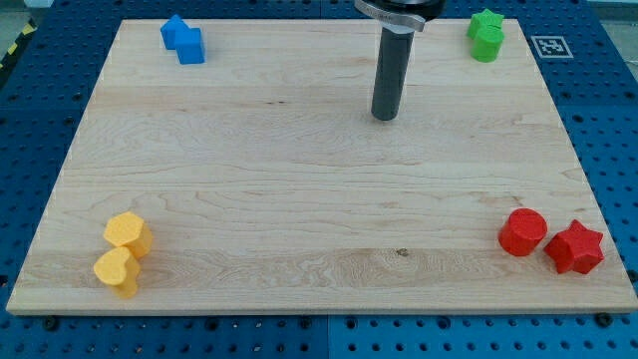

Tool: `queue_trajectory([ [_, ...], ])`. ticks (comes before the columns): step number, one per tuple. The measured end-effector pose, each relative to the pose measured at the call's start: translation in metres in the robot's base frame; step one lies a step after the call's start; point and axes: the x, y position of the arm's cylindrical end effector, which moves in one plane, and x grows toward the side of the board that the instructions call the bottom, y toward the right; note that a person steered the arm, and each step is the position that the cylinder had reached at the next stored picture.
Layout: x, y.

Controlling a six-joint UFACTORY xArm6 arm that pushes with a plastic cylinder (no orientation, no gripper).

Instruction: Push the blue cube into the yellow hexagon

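Observation:
The blue cube (pixel 190 46) sits near the board's top left corner, touching another blue block (pixel 173 31) just up-left of it. The yellow hexagon (pixel 128 232) lies near the bottom left corner, touching a yellow heart-shaped block (pixel 118 271) below it. My tip (pixel 385 116) rests on the board in the upper middle, far to the right of the blue cube and far up-right of the yellow hexagon. It touches no block.
Two green blocks (pixel 486 36) sit touching at the top right corner. A red cylinder (pixel 522 231) and a red star (pixel 574 247) lie at the bottom right. The wooden board (pixel 319 199) lies on a blue perforated table.

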Motion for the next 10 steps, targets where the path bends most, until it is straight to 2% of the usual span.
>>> queue_trajectory([
  [4,0.006,-0.005],
  [5,0.009,-0.033],
  [6,-0.024,-0.081],
  [7,-0.079,-0.112],
  [8,-0.134,-0.123],
  [9,-0.147,-0.134],
  [10,-0.189,-0.188],
])
